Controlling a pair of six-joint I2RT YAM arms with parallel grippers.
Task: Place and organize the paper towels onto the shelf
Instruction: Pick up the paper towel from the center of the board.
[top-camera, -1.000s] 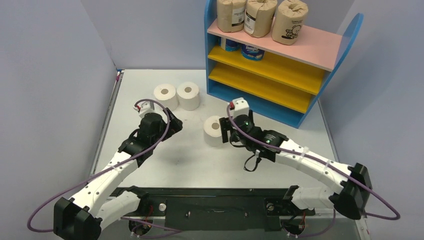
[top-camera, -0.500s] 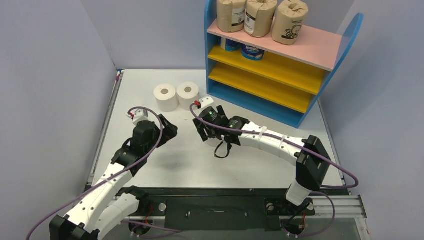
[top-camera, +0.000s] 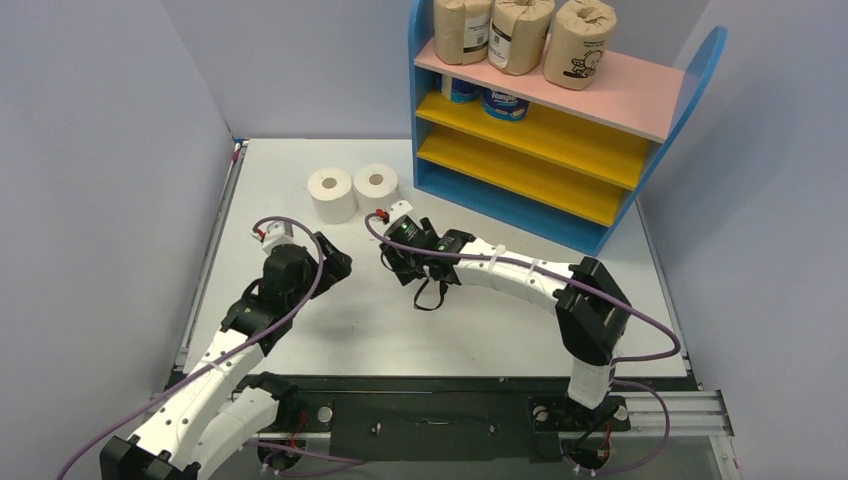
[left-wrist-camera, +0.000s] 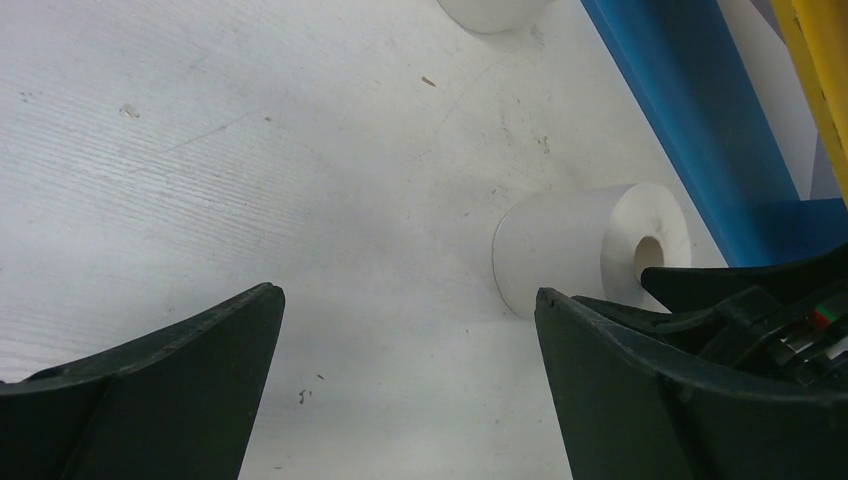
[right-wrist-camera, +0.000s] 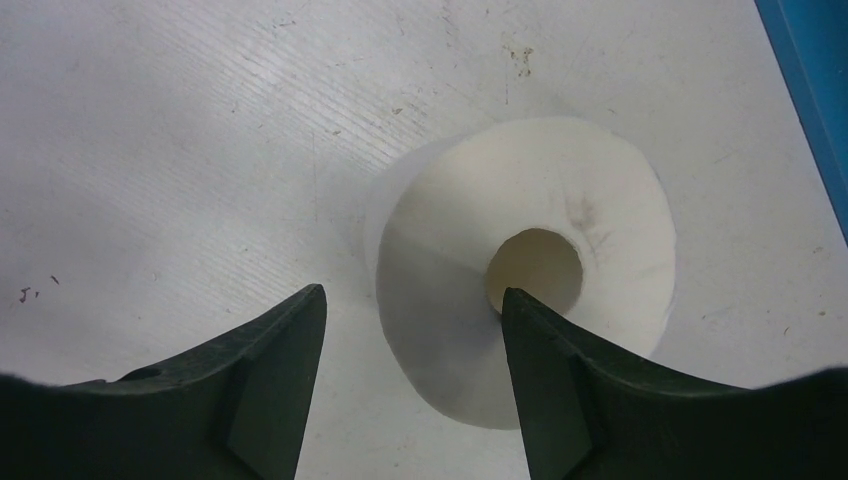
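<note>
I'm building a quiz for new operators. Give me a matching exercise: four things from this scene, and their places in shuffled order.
1 brown-wrapped rolls
2 Tempo rolls
3 pair of white rolls
4 right gripper

A table, left of the shelf
B pink top board
C over a lone white roll
D upper yellow board

Pairs: 1-B, 2-D, 3-A, 4-C

High rear camera overlooks table (top-camera: 480, 330); close wrist cameras share white roll (left-wrist-camera: 590, 240).

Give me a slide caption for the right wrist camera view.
Open right hand over an upright white toilet paper roll on the table, blue shelf edge at right.
</note>
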